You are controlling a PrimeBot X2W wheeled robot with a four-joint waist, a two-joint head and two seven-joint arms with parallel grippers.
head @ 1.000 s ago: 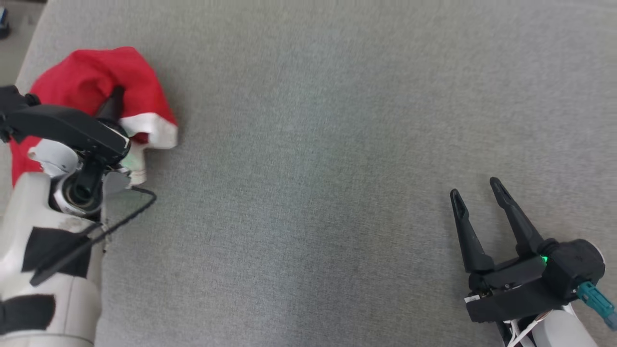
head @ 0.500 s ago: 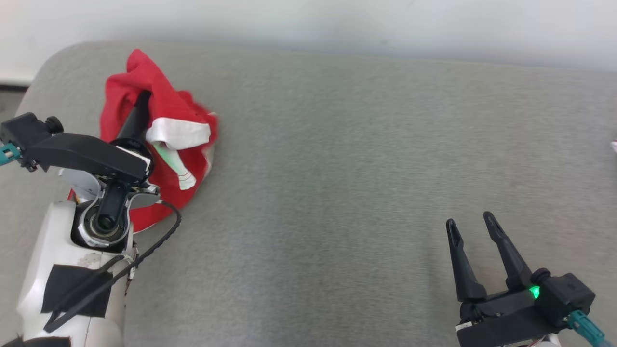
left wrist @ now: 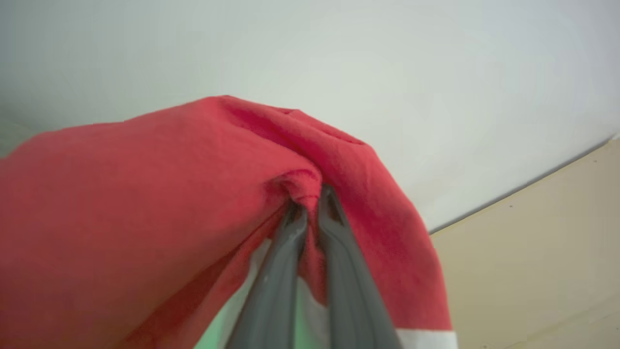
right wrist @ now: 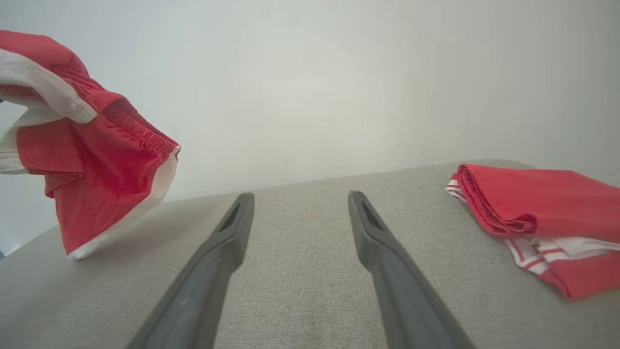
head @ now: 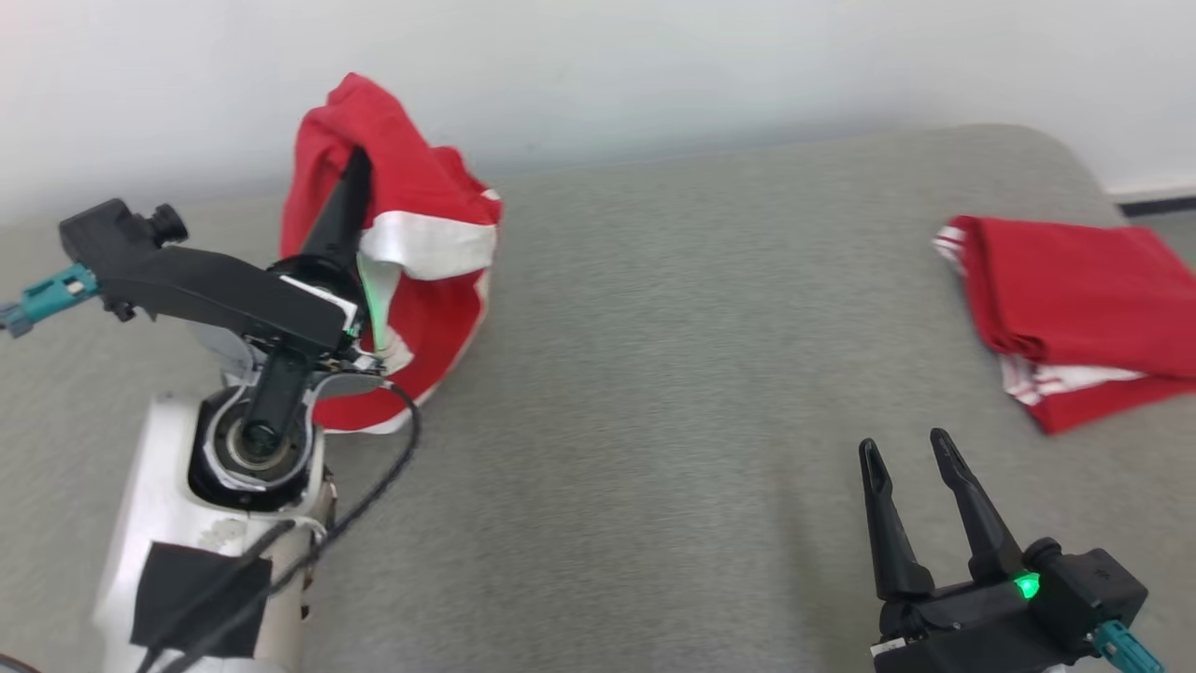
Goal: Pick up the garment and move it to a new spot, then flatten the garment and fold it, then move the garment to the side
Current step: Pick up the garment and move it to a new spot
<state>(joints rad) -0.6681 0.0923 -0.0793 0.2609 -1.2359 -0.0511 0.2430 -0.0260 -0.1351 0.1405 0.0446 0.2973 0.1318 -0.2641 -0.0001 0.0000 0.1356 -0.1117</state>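
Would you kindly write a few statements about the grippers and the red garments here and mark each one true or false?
1. The left gripper is shut on the crumpled red garment. True.
2. The right gripper holds a garment. False: its jaws stand open and empty above the grey surface.
3. A folded red garment lies on the grey surface at the robot's right. True.
4. The crumpled red garment is spread flat. False: it hangs bunched from the left gripper.
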